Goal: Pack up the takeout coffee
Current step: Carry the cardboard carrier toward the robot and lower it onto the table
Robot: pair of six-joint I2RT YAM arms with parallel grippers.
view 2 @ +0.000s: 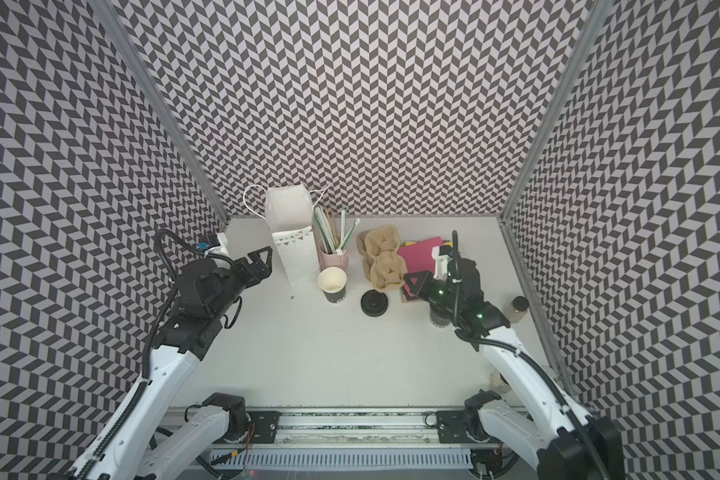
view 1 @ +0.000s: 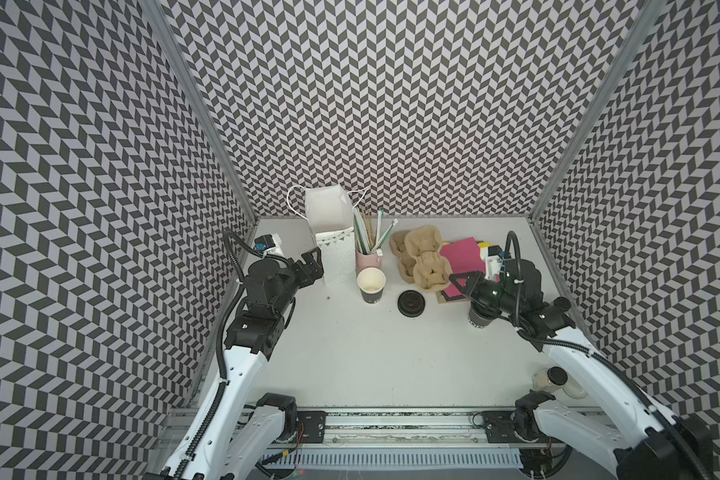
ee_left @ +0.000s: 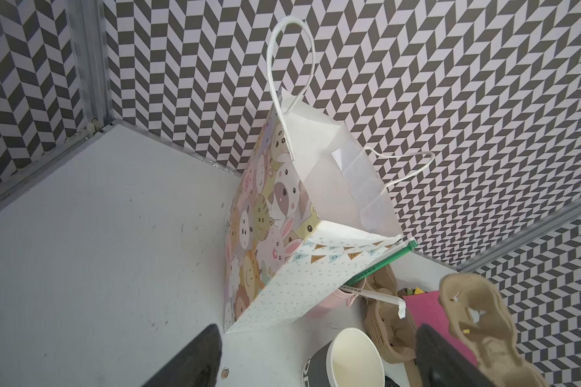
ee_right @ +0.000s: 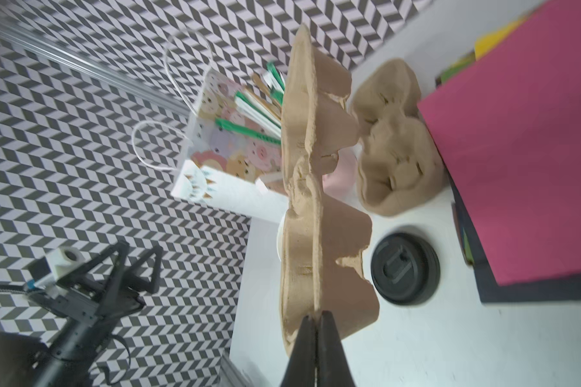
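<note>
Zigzag walls (view 1: pixel 391 104), white surface (view 1: pixel 371 365). Coffee cup (view 1: pixel 479 322) sits under my R arm (view 1: pixel 533 316), mostly hidden. Paper, so prob light, squishy, can spill; I'd hold its side softly. R tool (ee_right: pixel 316 318) pinches brown tray (ee_right: pixel 319 207); L tool (view 1: pixel 313 262) wide, empty. Loose lid (view 1: pixel 411 303), open cup (view 1: pixel 371 284) in the way, bag (view 1: pixel 335 259) far back.

The front half of the table (view 1: pixel 371 365) lies bare, save bottles (view 1: pixel 555 380) at its front right corner. The far left corner is bare too. Along the far edge stands a crowded row (only narrow gaps): paper bag (view 1: pixel 329 232), straw cup (view 1: pixel 366 259), lidless cup (view 1: pixel 371 284), black lid (view 1: pixel 411 303), a raised pulp carrier (view 1: pixel 427 272), a second carrier (view 1: pixel 408 245), coloured sheets (view 1: pixel 462 257). The takeout coffee (view 1: pixel 479 322) stands right of centre.
</note>
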